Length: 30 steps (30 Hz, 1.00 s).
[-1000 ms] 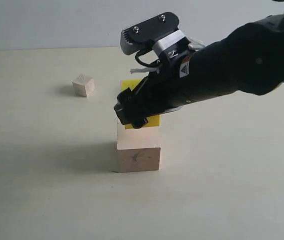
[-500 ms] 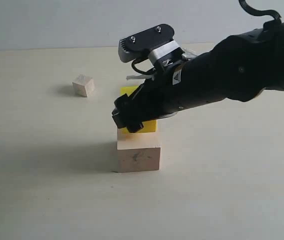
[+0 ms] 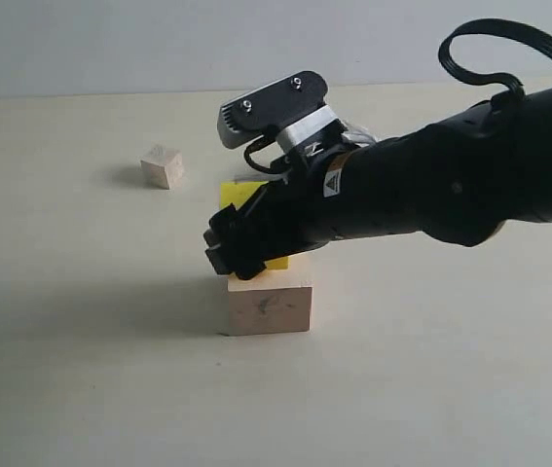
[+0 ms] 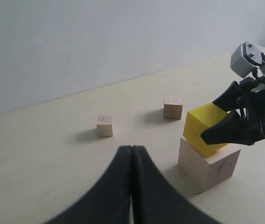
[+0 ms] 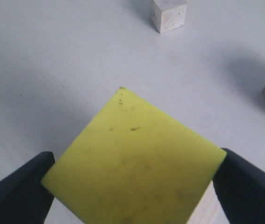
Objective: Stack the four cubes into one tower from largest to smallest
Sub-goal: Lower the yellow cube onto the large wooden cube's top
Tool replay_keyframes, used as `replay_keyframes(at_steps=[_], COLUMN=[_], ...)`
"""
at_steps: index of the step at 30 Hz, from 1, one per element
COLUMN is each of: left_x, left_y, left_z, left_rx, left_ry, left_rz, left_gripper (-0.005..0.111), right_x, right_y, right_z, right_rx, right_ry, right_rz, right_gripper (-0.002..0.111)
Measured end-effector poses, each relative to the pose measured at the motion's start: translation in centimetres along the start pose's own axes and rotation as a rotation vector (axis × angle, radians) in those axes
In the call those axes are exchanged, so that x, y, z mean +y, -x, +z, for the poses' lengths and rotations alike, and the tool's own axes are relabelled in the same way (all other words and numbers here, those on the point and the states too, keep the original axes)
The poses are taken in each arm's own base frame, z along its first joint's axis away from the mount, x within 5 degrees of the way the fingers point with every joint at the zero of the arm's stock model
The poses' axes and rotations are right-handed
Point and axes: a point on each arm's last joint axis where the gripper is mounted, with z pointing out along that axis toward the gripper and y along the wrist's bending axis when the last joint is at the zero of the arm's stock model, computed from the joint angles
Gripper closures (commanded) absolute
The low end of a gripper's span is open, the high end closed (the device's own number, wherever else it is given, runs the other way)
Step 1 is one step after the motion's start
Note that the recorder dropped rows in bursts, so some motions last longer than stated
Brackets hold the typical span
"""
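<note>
Gripper (image 5: 133, 163) around yellow cube (image 4: 201, 127), tilted atop large cube (image 3: 269, 306)

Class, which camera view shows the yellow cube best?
The left wrist view: two faces of the yellow cube show clearly, held by the right gripper at the top of the large wooden cube. The exterior view hides most of it behind the arm; the right wrist view shows one face only.

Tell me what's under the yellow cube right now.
The large pale wood cube sits directly beneath the yellow cube, which is held tilted in the right gripper. The gripper covers part of where they meet, so full contact cannot be told.
</note>
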Motion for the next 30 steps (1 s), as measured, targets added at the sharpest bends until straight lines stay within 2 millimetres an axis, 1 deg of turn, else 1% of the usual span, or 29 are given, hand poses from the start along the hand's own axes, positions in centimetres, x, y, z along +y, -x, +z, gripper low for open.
replay_keyframes(at_steps=[7, 13, 18, 21, 30], left_x=[0.0, 0.0, 0.0, 0.0, 0.0], left_y=[0.0, 0.0, 0.0, 0.0, 0.0], left_z=[0.0, 0.0, 0.0, 0.0, 0.0], left_rx=[0.0, 0.0, 0.0, 0.0, 0.0], left_ry=[0.0, 0.0, 0.0, 0.0, 0.0], left_rz=[0.0, 0.0, 0.0, 0.0, 0.0], left_gripper=[0.107, 0.107, 0.107, 0.107, 0.107], right_x=[0.0, -1.0, -1.0, -1.1, -1.1], right_y=[0.0, 0.0, -0.7, -1.0, -1.1], right_z=[0.0, 0.0, 0.0, 0.1, 0.1], right_rx=[0.0, 0.009, 0.05, 0.047, 0.027], right_ry=[0.0, -0.021, -0.018, -0.022, -0.027], right_rz=[-0.002, 0.018, 0.019, 0.021, 0.05], right_gripper=[0.108, 0.108, 0.108, 0.108, 0.108])
